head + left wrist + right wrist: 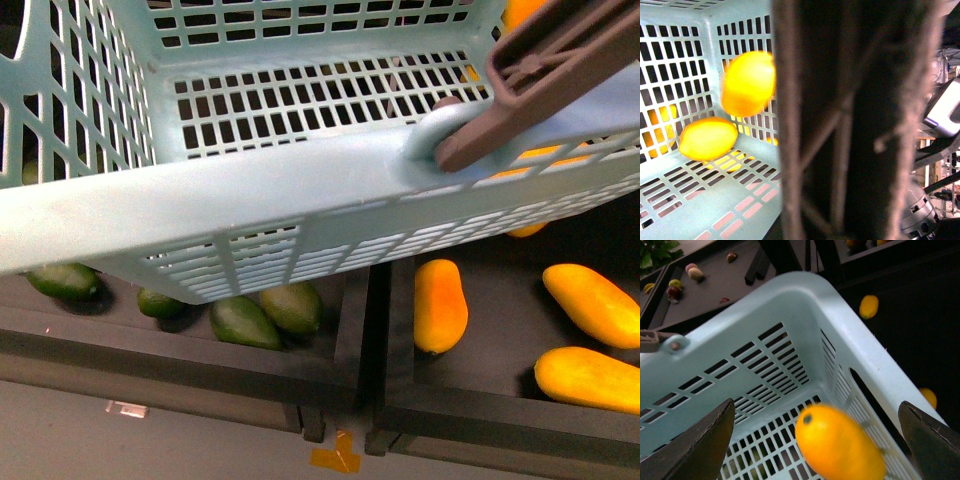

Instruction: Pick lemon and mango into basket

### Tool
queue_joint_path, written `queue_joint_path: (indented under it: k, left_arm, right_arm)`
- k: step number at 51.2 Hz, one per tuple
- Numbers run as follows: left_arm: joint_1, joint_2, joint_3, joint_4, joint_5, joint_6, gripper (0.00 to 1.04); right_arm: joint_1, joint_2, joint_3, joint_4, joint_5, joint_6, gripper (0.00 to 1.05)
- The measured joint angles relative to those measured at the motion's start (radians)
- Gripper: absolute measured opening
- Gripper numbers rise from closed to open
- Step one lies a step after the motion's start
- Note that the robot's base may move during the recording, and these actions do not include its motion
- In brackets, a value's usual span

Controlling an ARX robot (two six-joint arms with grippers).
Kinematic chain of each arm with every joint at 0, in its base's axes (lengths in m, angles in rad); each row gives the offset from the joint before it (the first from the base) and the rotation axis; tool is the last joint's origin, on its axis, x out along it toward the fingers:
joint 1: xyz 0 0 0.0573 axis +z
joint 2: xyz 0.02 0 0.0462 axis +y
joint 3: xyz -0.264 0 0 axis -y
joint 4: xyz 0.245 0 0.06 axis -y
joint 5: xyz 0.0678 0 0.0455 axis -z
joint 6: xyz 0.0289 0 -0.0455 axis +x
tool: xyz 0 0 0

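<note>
The aqua basket (250,190) hangs tilted, close to the front camera. My left gripper is shut on its brownish-grey handle (855,125), which fills the left wrist view and hides the fingers. Inside, the lemon (707,138) lies on the slotted bottom. The mango (747,82) is above it, off the bottom and by the far wall. In the right wrist view the mango (840,445) is blurred, inside the basket (790,305), below the jaws. My right gripper (816,402) is open and empty over the basket.
Below the basket, a dark tray at the right holds three more mangoes (440,305) (595,303) (590,378). A dark tray at the left holds several dark green fruits (245,322). Orange fruits (868,306) lie on the dark surface beyond the basket.
</note>
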Motion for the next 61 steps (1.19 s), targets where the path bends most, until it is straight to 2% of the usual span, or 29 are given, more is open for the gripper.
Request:
queue_joint_path:
  k: [6,8,10,13,16,28,33,37,41,45,61]
  left_arm:
    - [-0.001,0.002,-0.002,0.0,0.008,-0.01,0.05]
    - [-0.001,0.002,-0.002,0.0,0.005,-0.009,0.05]
    - [0.0,0.002,-0.002,0.0,0.003,-0.007,0.05]
    - [0.002,0.002,-0.002,0.0,-0.003,-0.006,0.05]
    - [0.002,0.002,-0.002,0.0,-0.005,-0.002,0.05]
    - [0.0,0.002,-0.002,0.0,0.006,-0.005,0.05]
    - [0.0,0.002,-0.002,0.0,0.003,-0.002,0.05]
    - [0.0,0.002,-0.002,0.0,0.003,-0.002,0.05]
    - [0.0,0.002,-0.002,0.0,0.003,-0.003,0.05]
    - [0.0,0.002,-0.002,0.0,0.002,-0.002,0.05]
    - [0.0,0.002,-0.002,0.0,0.003,-0.002,0.05]
  right_arm:
    - [-0.038,-0.072,-0.019,-0.047,0.084,-0.035,0.96]
    - [-0.068,-0.112,-0.056,-0.008,0.071,-0.081,0.93]
    - [-0.106,-0.168,-0.15,0.164,0.005,-0.171,0.85]
    - [-0.137,-0.241,-0.282,0.367,-0.041,-0.311,0.73]
    - [-0.147,-0.287,-0.372,0.46,-0.061,-0.384,0.62]
    - [-0.194,-0.417,-0.644,0.569,-0.113,-0.469,0.17]
    - [-0.208,-0.461,-0.699,0.583,-0.121,-0.476,0.03]
    - [-0.217,-0.495,-0.742,0.588,-0.131,-0.482,0.02]
    - [-0.264,-0.535,-0.787,0.589,-0.199,-0.483,0.02]
    - [-0.287,-0.573,-0.824,0.589,-0.198,-0.483,0.02]
    - [-0.288,-0.755,-0.938,0.523,-0.203,-0.483,0.02]
